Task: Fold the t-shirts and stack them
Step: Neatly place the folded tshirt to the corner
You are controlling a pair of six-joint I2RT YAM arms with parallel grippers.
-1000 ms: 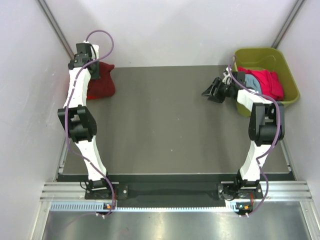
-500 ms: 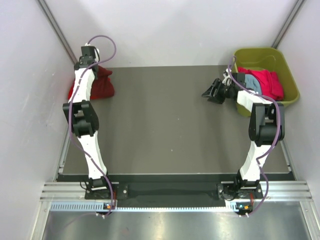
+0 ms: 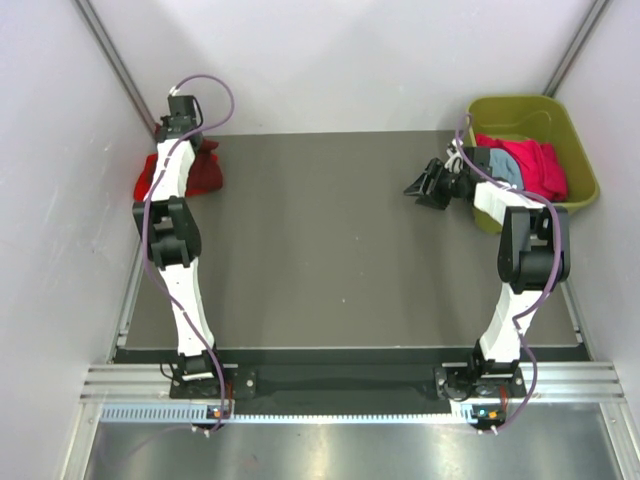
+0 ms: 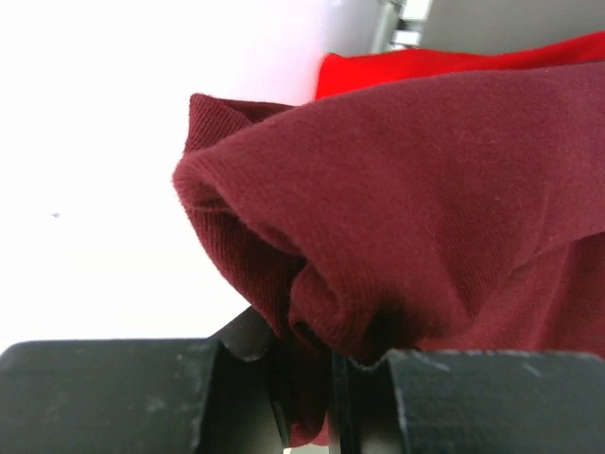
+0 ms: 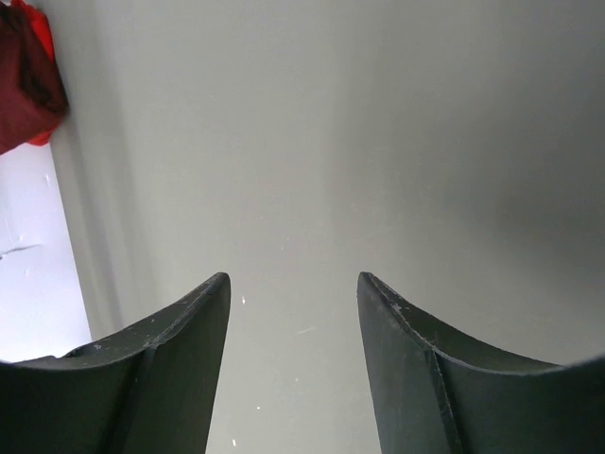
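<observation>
The left gripper (image 4: 312, 378) was clenched on a fold of the dark maroon t-shirt (image 4: 444, 189), which sat against the bright red t-shirt (image 4: 425, 61), well apart from the tub (image 3: 575, 150) and level with it. The right gripper (image 3: 425, 185) hung released and empty just beside the tub, which held more t-shirts (image 3: 530, 165). Doing this well probably meant laying the maroon fold flat and square on the red before letting go.

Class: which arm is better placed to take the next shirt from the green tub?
Right: the right fingers are open, empty, beside the tub; the left fingers pinch the maroon shirt.
</observation>
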